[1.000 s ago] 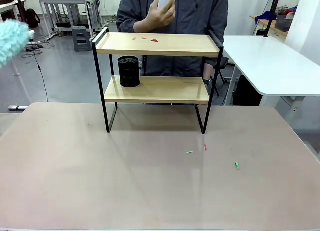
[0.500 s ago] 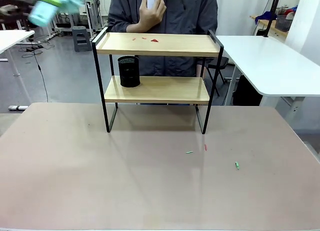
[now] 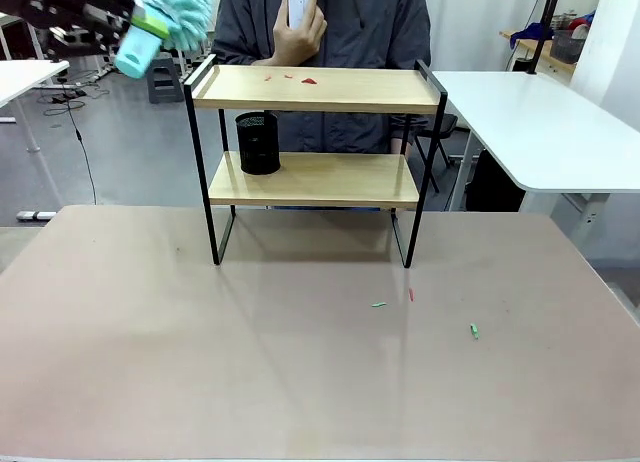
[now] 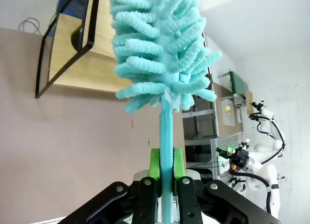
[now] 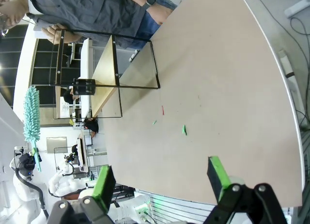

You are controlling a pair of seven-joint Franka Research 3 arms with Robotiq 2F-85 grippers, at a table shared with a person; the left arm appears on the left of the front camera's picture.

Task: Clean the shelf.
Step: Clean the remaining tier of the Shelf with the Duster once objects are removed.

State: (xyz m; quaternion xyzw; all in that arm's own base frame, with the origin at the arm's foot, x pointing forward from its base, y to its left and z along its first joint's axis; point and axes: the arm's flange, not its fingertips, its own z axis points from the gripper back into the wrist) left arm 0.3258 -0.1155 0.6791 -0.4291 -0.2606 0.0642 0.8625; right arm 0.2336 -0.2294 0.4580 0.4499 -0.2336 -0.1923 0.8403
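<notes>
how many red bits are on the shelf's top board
3 red bits, all on the shelf's top board, left of centre: one leftmost, one middle, the largest rightmost. Tinier ones may go unseen.

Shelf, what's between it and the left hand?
Just the duster's fluffy teal head, held in the shut left hand and pointing toward the shelf's top left corner. The front view shows it; contact can't be told.
</notes>
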